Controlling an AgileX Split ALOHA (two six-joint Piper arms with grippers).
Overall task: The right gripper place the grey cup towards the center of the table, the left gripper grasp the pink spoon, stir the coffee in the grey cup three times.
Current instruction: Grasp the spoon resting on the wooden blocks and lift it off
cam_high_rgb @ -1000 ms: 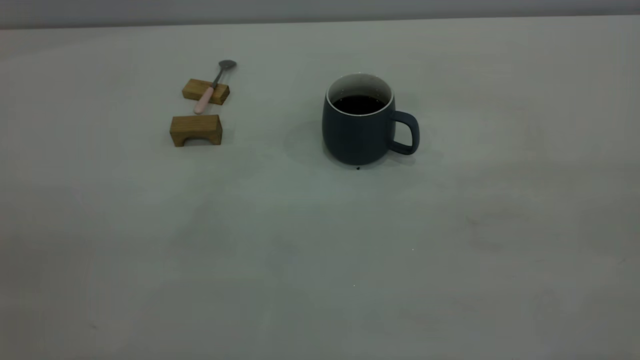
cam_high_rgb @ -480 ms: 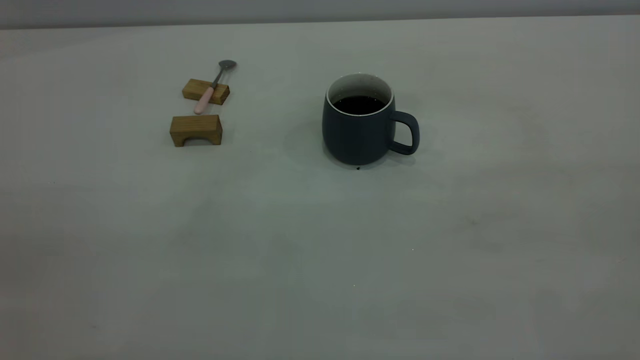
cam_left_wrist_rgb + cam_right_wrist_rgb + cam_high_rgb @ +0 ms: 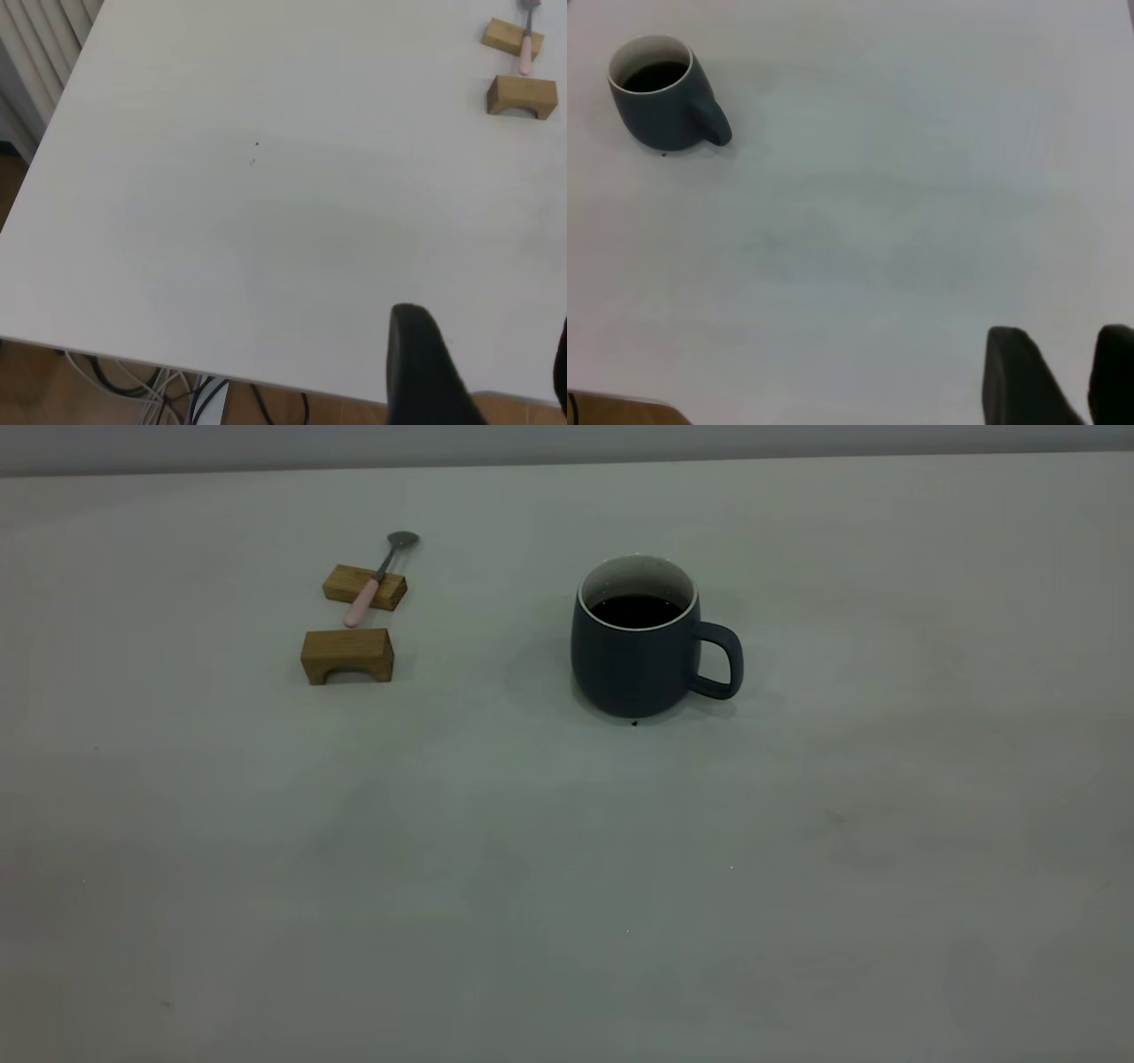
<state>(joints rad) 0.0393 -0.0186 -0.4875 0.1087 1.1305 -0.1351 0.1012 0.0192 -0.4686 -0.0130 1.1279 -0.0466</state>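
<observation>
The grey cup stands upright near the middle of the table, its handle toward the right, with dark coffee inside. The pink spoon lies across a wooden block at the back left, its metal bowl on the table. Neither gripper shows in the exterior view. My left gripper hangs open near the table's edge, far from the spoon. My right gripper is open with a narrow gap, far from the cup, holding nothing.
A second, arch-shaped wooden block sits just in front of the spoon's block. In the left wrist view the table's edge is close, with cables on the floor below. A tiny dark speck lies by the cup's base.
</observation>
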